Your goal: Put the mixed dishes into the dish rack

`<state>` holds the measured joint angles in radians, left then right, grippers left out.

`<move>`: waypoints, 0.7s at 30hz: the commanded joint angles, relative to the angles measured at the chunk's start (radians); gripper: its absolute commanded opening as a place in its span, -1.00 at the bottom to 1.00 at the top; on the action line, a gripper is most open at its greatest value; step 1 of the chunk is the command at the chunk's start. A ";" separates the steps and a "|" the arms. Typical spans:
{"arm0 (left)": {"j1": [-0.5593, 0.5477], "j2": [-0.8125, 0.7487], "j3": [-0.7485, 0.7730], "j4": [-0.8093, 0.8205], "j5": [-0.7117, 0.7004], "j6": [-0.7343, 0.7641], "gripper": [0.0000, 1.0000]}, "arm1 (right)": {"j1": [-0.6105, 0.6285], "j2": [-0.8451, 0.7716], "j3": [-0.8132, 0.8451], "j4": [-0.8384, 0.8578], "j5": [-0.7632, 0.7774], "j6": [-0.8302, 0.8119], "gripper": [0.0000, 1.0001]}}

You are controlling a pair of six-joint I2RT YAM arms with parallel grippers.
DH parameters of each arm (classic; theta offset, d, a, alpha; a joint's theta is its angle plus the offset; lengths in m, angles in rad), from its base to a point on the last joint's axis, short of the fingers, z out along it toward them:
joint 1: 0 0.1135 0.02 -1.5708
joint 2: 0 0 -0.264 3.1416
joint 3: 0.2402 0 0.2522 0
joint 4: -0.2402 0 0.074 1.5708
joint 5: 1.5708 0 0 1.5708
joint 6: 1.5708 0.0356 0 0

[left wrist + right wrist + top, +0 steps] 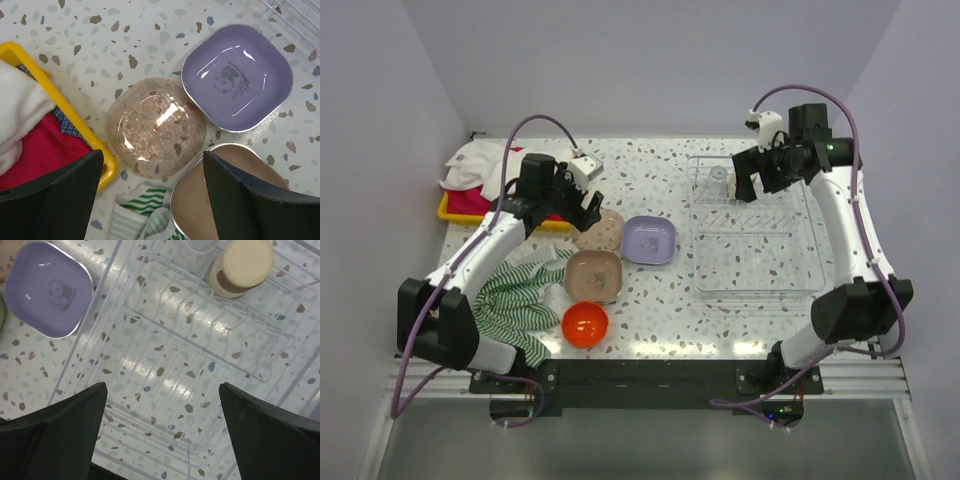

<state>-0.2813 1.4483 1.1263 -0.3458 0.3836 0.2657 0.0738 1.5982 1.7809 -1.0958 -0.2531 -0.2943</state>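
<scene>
The left gripper [153, 159] hangs with its fingers spread wide above a speckled, glossy round bowl [155, 135], not touching it; the bowl sits on the terrazzo table [650, 170], just beside a lilac square plate [237, 77] and a tan rounded-square plate [225, 200]; a glossy orange bowl [585, 323] lies nearer the arm bases, next to a green striped cloth [520, 295]; a yellow tray of towels [60, 115] is on the left. The right gripper [162, 390], its fingers likewise parted and holding nothing, hovers over the white thin-wire dish rack [165, 330]; a beige cup [242, 267] and a small clear glass [200, 252] stand inside the rack at its far end.
</scene>
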 commanded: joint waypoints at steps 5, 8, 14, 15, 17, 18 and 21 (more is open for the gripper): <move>0.085 -0.232 -0.060 -0.419 -0.308 0.214 0.62 | 0.122 -0.164 -0.201 0.114 -0.215 0.058 0.87; 0.262 -0.247 -0.080 -0.573 -0.381 0.310 0.43 | 0.138 -0.173 -0.235 0.139 -0.236 0.118 0.87; 0.591 -0.295 -0.105 -0.708 -0.477 0.449 0.35 | 0.168 -0.182 -0.250 0.209 -0.285 0.199 0.87; 0.641 -0.301 -0.108 -0.714 -0.508 0.457 0.34 | 0.175 -0.182 -0.245 0.212 -0.284 0.199 0.87; 0.695 -0.321 -0.123 -0.707 -0.532 0.477 0.29 | 0.181 -0.169 -0.233 0.209 -0.282 0.199 0.87; 0.737 -0.324 -0.129 -0.716 -0.543 0.484 0.27 | 0.182 -0.161 -0.213 0.206 -0.282 0.199 0.87; 0.793 -0.310 -0.146 -0.751 -0.531 0.500 0.13 | 0.182 -0.136 -0.166 0.195 -0.279 0.202 0.87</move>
<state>0.4393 1.1484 1.0004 -1.0222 -0.1081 0.6933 0.2512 1.4410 1.5360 -0.9337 -0.5007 -0.1219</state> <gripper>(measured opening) 0.596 0.935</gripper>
